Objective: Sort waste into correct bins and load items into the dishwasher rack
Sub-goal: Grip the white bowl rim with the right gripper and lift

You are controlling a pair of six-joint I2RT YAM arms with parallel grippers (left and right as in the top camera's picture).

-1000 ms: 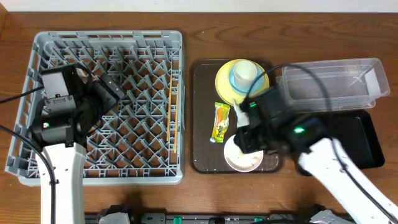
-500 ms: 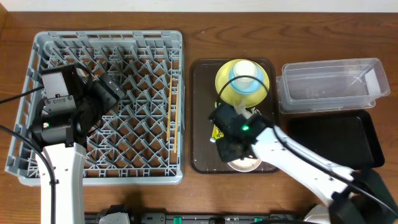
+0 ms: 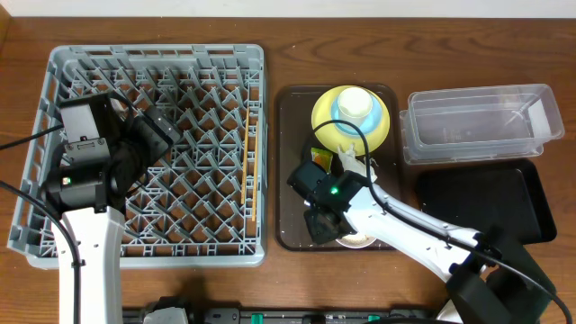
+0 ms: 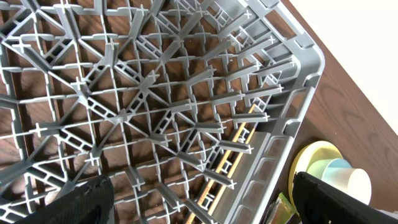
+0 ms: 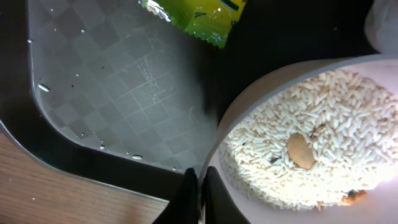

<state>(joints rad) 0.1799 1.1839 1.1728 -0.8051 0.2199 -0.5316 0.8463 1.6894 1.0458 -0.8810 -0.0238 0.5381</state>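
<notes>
Now, bowl [image 5: 267, 81]: white, heaped with whitish rice [image 5: 280, 143], on brown tray [image 5: 124, 81] toward front edge of table [image 5: 50, 193]
Wrapper [image 5: 199, 15]: green, just beside bowl
Right gripper [image 5: 199, 186]: clamped on bowl rim
Left gripper [image 4: 202, 199]: fingers apart, over rack [image 4: 155, 93]

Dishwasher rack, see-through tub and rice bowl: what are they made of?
The dishwasher rack looks like matte grey moulded plastic, its pegs and ribs one piece. The clear tub looks like glossy plastic, with see-through walls. The white bowl is smooth and plain, maybe ceramic or melamine; cannot tell.
</notes>
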